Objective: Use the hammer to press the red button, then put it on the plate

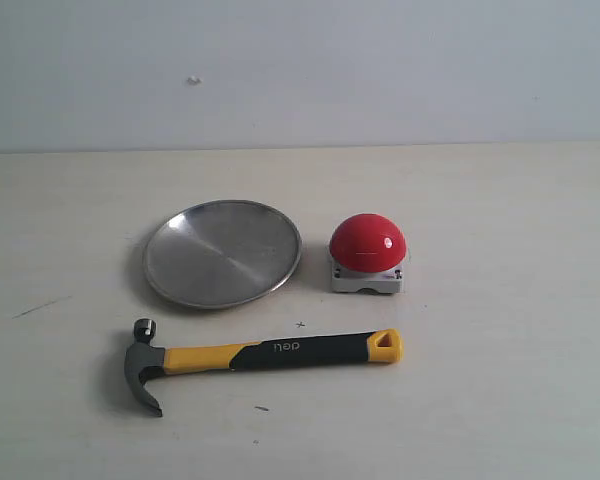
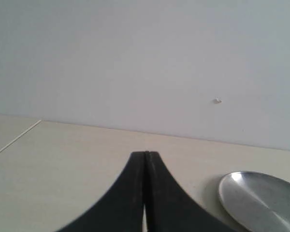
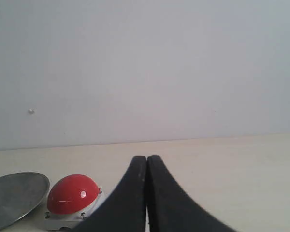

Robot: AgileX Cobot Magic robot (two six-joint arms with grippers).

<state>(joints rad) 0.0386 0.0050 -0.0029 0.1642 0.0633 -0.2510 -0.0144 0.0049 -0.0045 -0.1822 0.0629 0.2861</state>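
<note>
The hammer (image 1: 263, 355) lies flat near the table's front, steel head at the left and yellow looped end at the right. Behind it sit the steel plate (image 1: 223, 252) and, to its right, the red button (image 1: 368, 244) on its grey base. Neither arm shows in the exterior view. In the left wrist view my left gripper (image 2: 145, 153) is shut with nothing in it, and the plate (image 2: 261, 197) lies off to one side. In the right wrist view my right gripper (image 3: 147, 157) is shut and empty, with the red button (image 3: 71, 194) and the plate (image 3: 13, 193) beyond it.
The pale table (image 1: 500, 380) runs back to a plain white wall (image 1: 380, 70). A table edge or seam (image 2: 14, 139) shows in the left wrist view.
</note>
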